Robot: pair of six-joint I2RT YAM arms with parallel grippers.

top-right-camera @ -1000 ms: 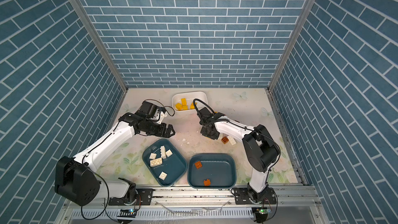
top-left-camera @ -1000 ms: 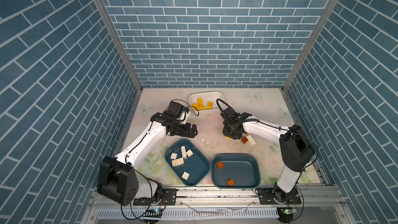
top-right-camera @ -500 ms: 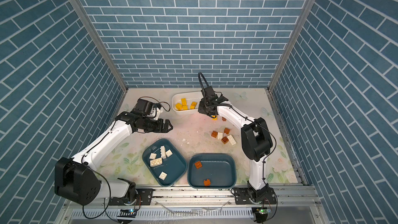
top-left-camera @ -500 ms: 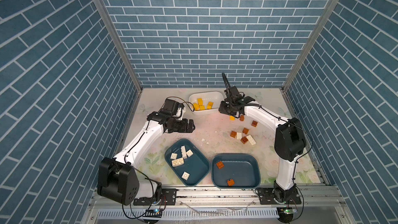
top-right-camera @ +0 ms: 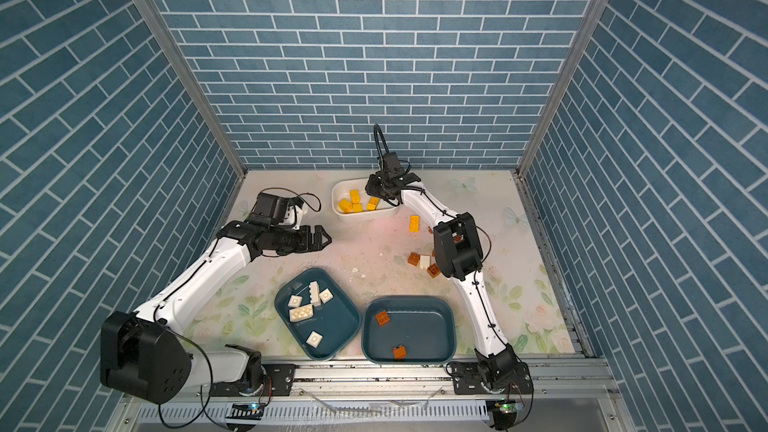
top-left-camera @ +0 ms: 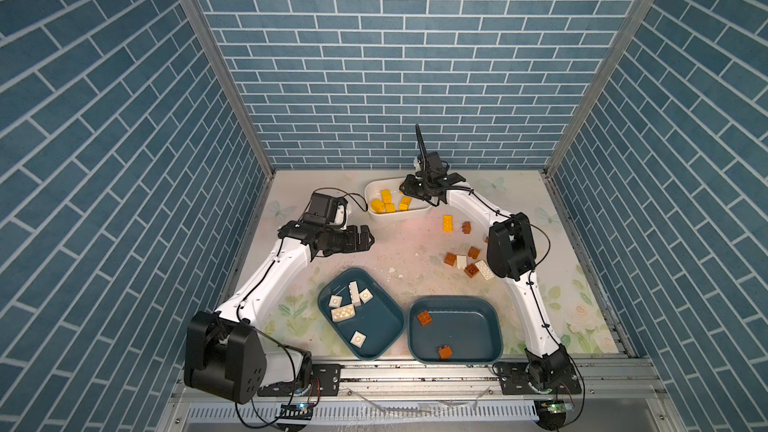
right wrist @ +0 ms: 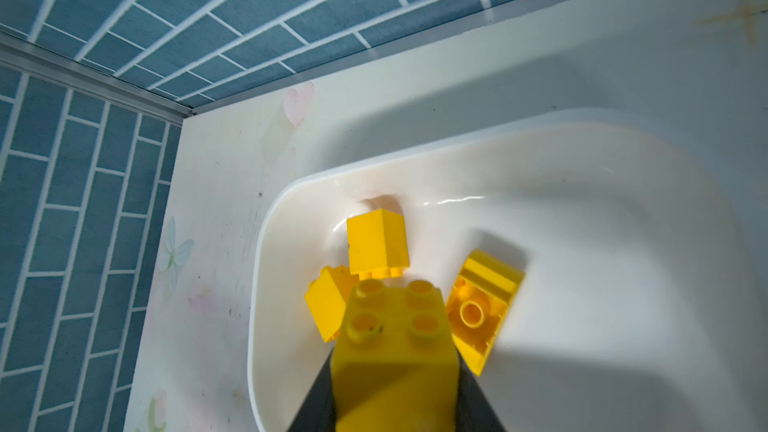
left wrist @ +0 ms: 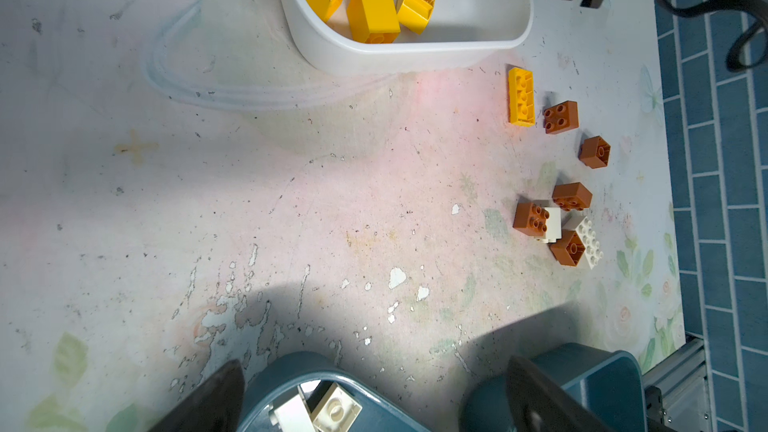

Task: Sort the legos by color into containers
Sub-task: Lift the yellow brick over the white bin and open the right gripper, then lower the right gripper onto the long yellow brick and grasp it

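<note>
My right gripper [top-left-camera: 409, 189] [right wrist: 397, 384] hangs over the white container [top-left-camera: 419, 213] [right wrist: 266, 243] at the back, shut on a yellow lego [right wrist: 395, 326] with its studs facing outward. Several yellow legos [top-left-camera: 388, 203] lie in that tub. A long yellow lego [top-left-camera: 447, 224] [left wrist: 520, 95] lies on the table beside brown legos [top-left-camera: 473, 252] and white legos [top-left-camera: 484, 270]. Near the front, one teal container [top-left-camera: 374, 351] holds white legos and the other teal container [top-left-camera: 465, 326] holds two brown ones. My left gripper [top-left-camera: 365, 238] [left wrist: 374, 388] hovers open and empty, left of centre.
Brick-patterned walls enclose the table on three sides. The right arm's elbow [top-left-camera: 509, 251] stands just beside the loose brown and white pile. White paint chips [top-left-camera: 395, 278] dot the worn floral mat. A metal rail [top-left-camera: 415, 371] runs along the front edge.
My right gripper has risen from the loose pile and swung back over the white container with the yellow lego. The left arm has shifted a little toward the back.
</note>
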